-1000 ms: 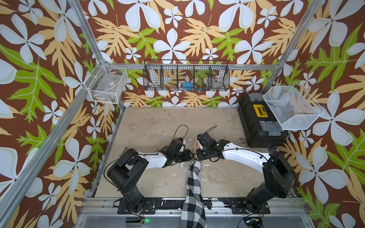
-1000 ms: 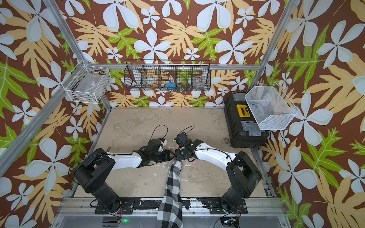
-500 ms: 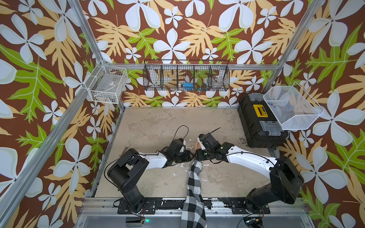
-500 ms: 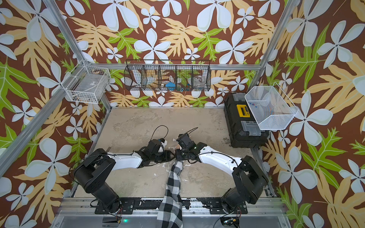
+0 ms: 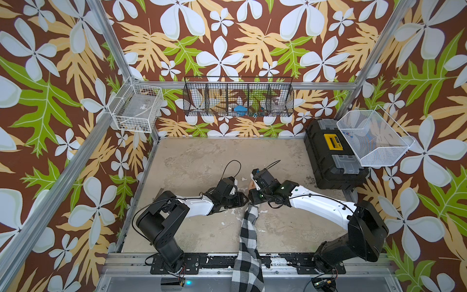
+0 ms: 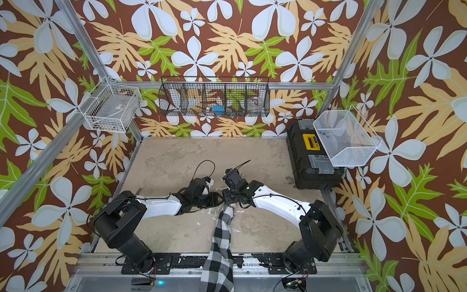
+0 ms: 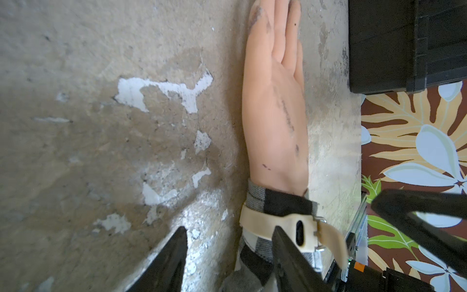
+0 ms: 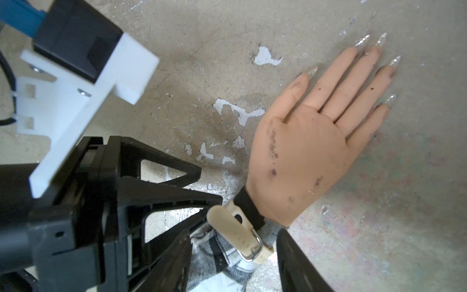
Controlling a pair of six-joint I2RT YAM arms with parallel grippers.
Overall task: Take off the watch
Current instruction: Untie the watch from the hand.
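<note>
The watch (image 8: 240, 237) shows only as a cream strap with a metal buckle, wrapped over the checked sleeve (image 5: 249, 235) at the wrist of the mannequin hand (image 8: 310, 149); its face is hidden. The strap's loose end (image 7: 331, 240) sticks out past the buckle. My right gripper (image 8: 235, 252) is open, its two fingers on either side of the wrist with the buckle between them. My left gripper (image 7: 228, 245) is open too, one finger lying over the strap (image 7: 278, 225), the other over bare table. In both top views the two grippers (image 5: 249, 199) (image 6: 225, 200) meet at the wrist.
A black toolbox (image 5: 333, 159) stands at the table's right edge, beside a white wire basket (image 5: 374, 137) hung on the wall. A black wire rack (image 5: 237, 97) hangs on the back wall and a white wire basket (image 5: 136, 108) at the back left.
My right gripper has gone from shut to open at the wrist, and has risen a little. The left arm has not moved.
</note>
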